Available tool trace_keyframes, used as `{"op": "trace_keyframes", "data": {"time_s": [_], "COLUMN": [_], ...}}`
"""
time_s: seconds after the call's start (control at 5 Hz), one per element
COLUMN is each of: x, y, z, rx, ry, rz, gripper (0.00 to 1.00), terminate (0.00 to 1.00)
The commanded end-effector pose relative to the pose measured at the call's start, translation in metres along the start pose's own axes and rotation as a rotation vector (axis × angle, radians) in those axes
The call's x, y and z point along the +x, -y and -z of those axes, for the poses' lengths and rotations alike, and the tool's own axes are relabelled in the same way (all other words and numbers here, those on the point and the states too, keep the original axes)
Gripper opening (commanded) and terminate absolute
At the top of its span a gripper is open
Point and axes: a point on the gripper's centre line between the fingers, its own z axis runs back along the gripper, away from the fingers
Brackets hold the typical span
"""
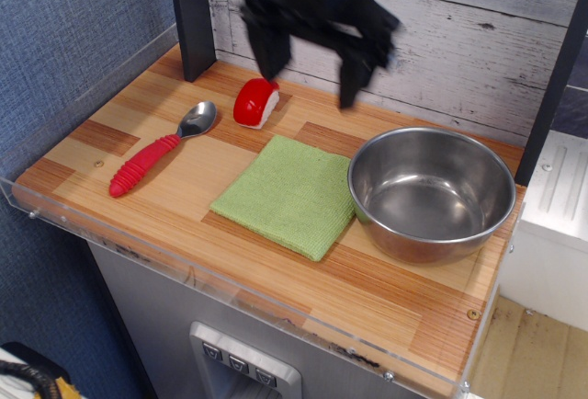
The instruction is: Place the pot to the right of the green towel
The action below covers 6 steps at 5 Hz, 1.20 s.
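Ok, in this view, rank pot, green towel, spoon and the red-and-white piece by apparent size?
1. Pot and green towel: look about equal in spread, so no ranking between them.
2. Spoon.
3. Red-and-white piece, smallest.

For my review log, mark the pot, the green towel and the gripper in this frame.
pot (pixel 432 199): the only camera view, inner bottom of the bowl.
green towel (pixel 289 195): same view, middle of the cloth.
gripper (pixel 310 61): same view, midway between its blurred open fingers.
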Motion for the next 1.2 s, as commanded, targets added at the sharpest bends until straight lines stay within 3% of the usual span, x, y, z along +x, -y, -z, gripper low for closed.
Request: {"op": "trace_keyframes", "data": {"time_s": [0.0,0.4,0.6,0.8,1.0], "x": [0.0141,0.0148,0.0148,0.0148,0.0148], "y": [0.0015,-0.0016,-0.0021,-0.0021,-0.0021], "z": [0.0134,0.0222,0.0209,0.0209,0.0209], "rx": [-0.006,-0.016,0.042,0.042,0.042], "ry": [-0.043,-0.068,-0.079,-0.079,-0.079], "rz": [0.068,0.052,0.053,0.053,0.053], "gripper": [1.00,1.00,1.00,1.00,1.00], "terminate": [0.00,0.00,0.00,0.00,1.00]}}
